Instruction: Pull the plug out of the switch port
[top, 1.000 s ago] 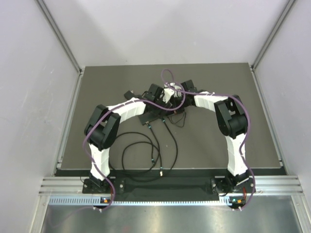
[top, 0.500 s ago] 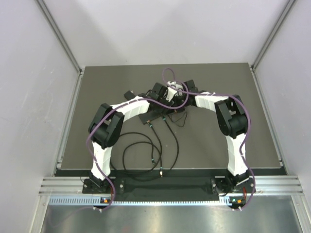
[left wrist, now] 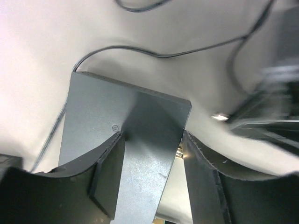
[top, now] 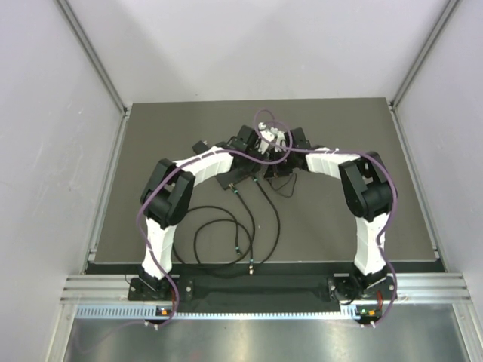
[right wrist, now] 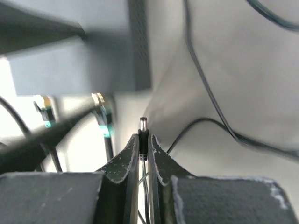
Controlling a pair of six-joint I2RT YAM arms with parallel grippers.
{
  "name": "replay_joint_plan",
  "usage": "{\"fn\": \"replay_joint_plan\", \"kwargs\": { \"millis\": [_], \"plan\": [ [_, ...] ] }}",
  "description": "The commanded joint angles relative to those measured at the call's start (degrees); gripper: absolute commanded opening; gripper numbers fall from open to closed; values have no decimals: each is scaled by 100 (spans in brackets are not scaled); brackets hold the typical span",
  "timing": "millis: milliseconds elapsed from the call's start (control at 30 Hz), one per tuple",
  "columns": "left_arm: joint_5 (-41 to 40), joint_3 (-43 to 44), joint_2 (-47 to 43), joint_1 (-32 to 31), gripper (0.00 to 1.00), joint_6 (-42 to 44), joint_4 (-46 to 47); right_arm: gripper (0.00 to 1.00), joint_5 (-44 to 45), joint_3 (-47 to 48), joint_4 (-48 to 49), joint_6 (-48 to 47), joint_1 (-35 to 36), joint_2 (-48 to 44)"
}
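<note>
Setting: dark grey matte tabletop [top: 151, 136], enclosed by pale walls [top: 226, 45] with aluminium frame rails [top: 92, 56]. Thin black cables [top: 219, 234] lie in loose loops on it.

Switch [left wrist: 98, 107]: flat, matte, sharp-cornered box at mid-tabletop, beneath both wrists. The left wrist view shows its broad top face. The left tool [left wrist: 153, 137] has its fingers apart, one over that face and the other at its side edge.

Barrel plug [right wrist: 144, 126]: black body, metal tip. It is seen in the right wrist view, clamped in the right tool [right wrist: 144, 140]. It sits clear of the blurred switch edge, near two network plugs [right wrist: 100, 109] with teal-tinted ends.
</note>
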Motion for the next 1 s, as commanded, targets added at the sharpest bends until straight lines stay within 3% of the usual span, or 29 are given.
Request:
{"fn": "replay_joint_plan", "kwargs": {
  "millis": [0,300,633,767,967],
  "plan": [
    [-488,-194,532,433,55,-150,-428,0,626,-149,-903,-421,113,-242],
    [-58,-581,85,424,58,-89,-42,0,-215,-307,-193,43,-176,-366],
    [698,-1099,-1452,372,66,-326,248,0,-701,-297,54,536,-1046,-804],
    [866,-1135,-1901,372,68,-554,214,1,1,-315,-683,361,-1292,-1269],
    [576,-1214,-2421,372,71,-1097,274,2,2022,-509,-1228,123,-1783,-1666]
  ]
}}
